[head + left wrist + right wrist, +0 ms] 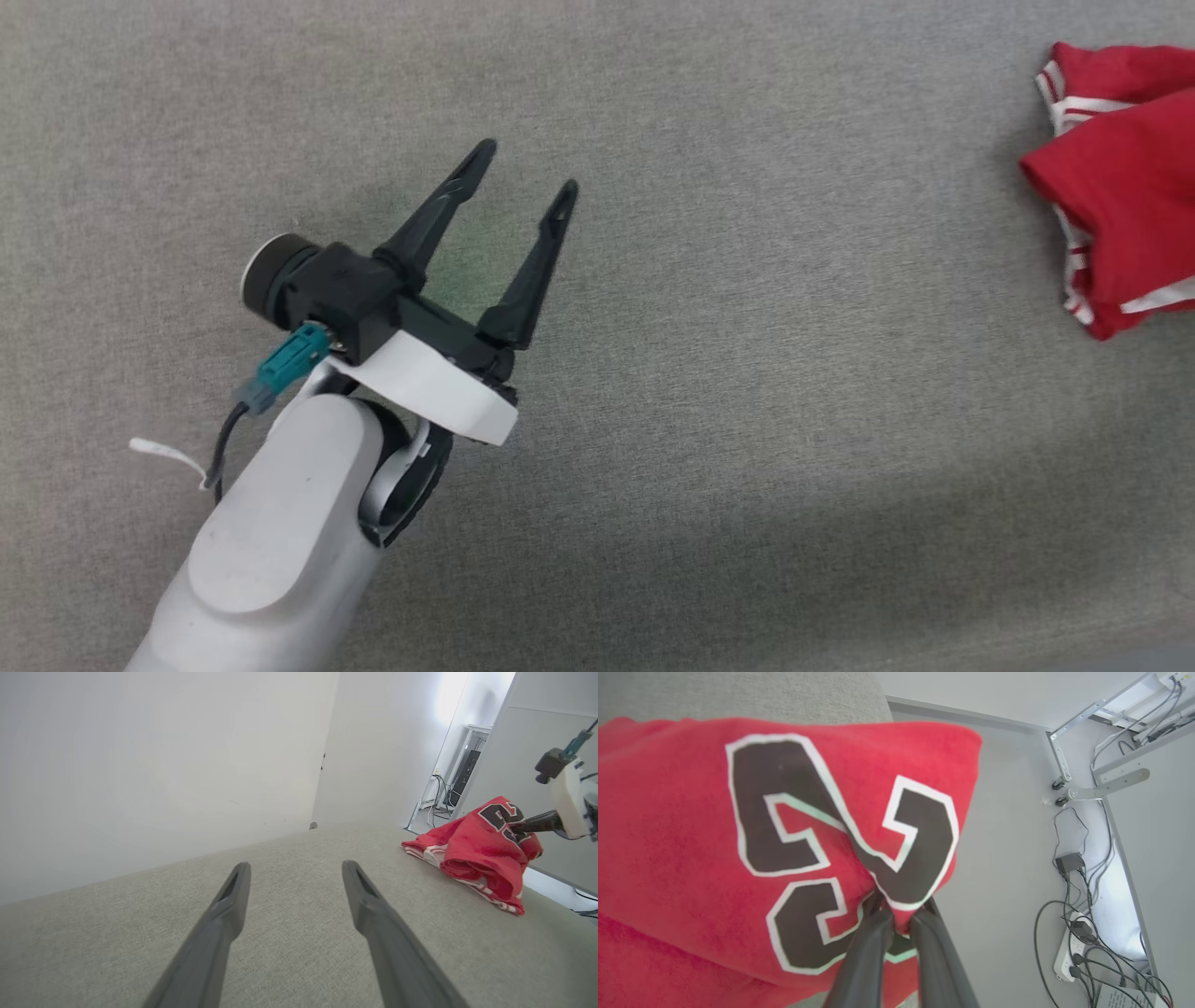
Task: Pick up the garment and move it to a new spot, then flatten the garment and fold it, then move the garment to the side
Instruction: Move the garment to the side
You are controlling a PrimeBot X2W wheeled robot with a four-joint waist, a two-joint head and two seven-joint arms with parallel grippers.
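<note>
1. left gripper (527, 170) hovers over the grey counter (747, 420), fingers spread wide, nothing between them.
2. the garment (1120, 187) sits bunched up well off to that gripper's right and ahead of it, red with striped trim showing.
3. over to the right gripper (901, 911): clamped tight on a fold of the red cloth, right at the black, white-outlined lettering (784, 826).
4. the pinched fold peaks at the fingertips and the rest droops onto the counter below them.
5. past that gripper's right, cables (1083, 933) lie on the floor.

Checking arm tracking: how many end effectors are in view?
2: the left end effector, open over the grey surface; the right end effector, shut on the garment.
</note>
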